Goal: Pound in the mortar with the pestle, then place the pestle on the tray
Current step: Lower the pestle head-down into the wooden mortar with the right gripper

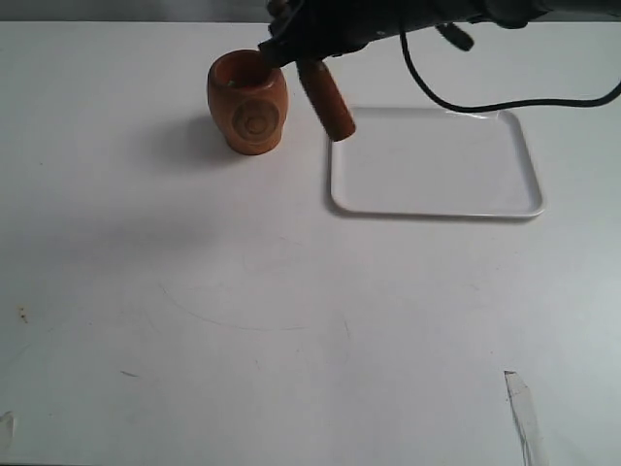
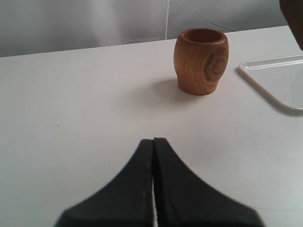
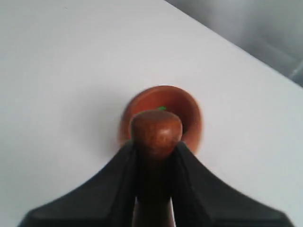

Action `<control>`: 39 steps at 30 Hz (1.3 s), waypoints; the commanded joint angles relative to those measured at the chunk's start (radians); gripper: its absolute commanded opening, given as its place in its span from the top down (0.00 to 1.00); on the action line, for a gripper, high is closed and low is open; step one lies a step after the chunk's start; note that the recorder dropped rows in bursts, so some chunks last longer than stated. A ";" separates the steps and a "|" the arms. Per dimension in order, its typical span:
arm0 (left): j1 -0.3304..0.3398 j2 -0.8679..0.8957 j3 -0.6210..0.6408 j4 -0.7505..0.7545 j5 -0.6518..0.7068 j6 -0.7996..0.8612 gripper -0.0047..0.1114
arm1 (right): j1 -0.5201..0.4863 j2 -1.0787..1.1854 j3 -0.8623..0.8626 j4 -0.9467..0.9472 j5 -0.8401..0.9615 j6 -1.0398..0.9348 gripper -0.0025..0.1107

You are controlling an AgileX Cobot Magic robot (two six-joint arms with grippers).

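Note:
The orange-brown mortar [image 1: 247,103] stands upright on the white table, left of the tray [image 1: 456,175]. My right gripper [image 1: 301,53] is shut on the dark reddish-brown pestle [image 1: 327,100]. The pestle hangs tilted in the air between the mortar and the tray's left edge, thick end down. In the right wrist view the pestle's rounded end [image 3: 156,128] sticks out past the right gripper [image 3: 156,147], with the mortar's open mouth [image 3: 189,111] behind it. The left gripper [image 2: 154,140] is shut and empty, well above the table, well short of the mortar [image 2: 201,61]. The exterior view does not show it.
A black cable [image 1: 505,103] loops from the right arm over the tray's far edge. The tray's corner [image 2: 279,80] lies right of the mortar in the left wrist view. A strip of tape [image 1: 522,408] sits near the front right of the table. A pale wall stands behind it.

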 commanded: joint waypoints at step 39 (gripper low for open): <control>-0.008 -0.001 0.001 -0.007 -0.003 -0.008 0.96 | -0.003 0.361 -0.012 -1.286 -1.300 1.285 0.98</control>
